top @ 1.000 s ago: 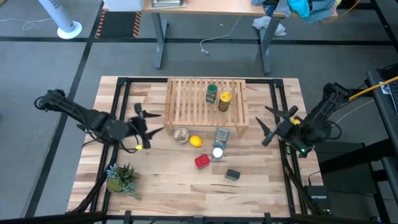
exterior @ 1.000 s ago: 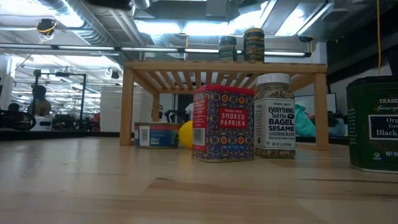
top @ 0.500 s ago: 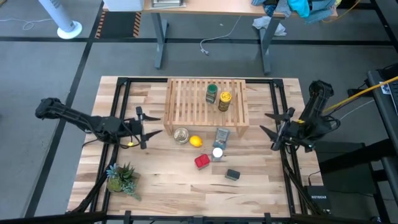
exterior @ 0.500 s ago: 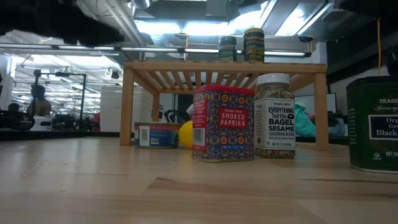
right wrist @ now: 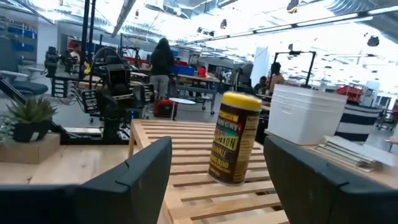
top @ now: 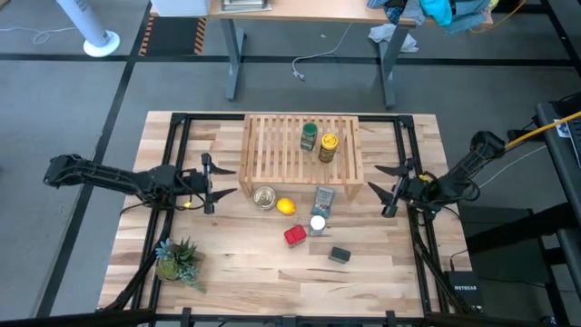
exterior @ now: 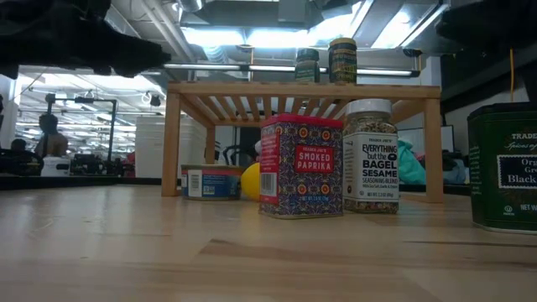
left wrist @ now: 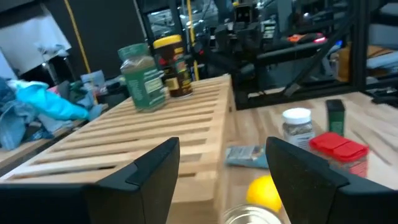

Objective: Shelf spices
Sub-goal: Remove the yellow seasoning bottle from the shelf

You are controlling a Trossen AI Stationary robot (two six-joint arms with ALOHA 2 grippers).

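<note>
The light-wood shelf [top: 302,150] stands at the table's far middle. The green-lidded jar [top: 310,136] and the yellow-lidded jar [top: 328,147] stand upright on its slats. The white-lidded jar [top: 317,223], the red tin [top: 294,236] and the dark grey tin [top: 339,255] stand on the table in front of it. My left gripper [top: 211,182] is open and empty, left of the shelf. My right gripper [top: 386,188] is open and empty, right of the shelf. Both point toward the shelf.
A silver round tin [top: 264,197], a lemon [top: 286,206] and a flat blue packet [top: 323,198] lie at the shelf's near edge. A small potted plant [top: 175,259] stands near the table's near left corner. People show in the room beyond.
Both arms have come down lower, and dark shapes now show at the low view's top corners. My right gripper has moved a little toward the shelf. Both grippers stay open. The jars and tins have not moved.
</note>
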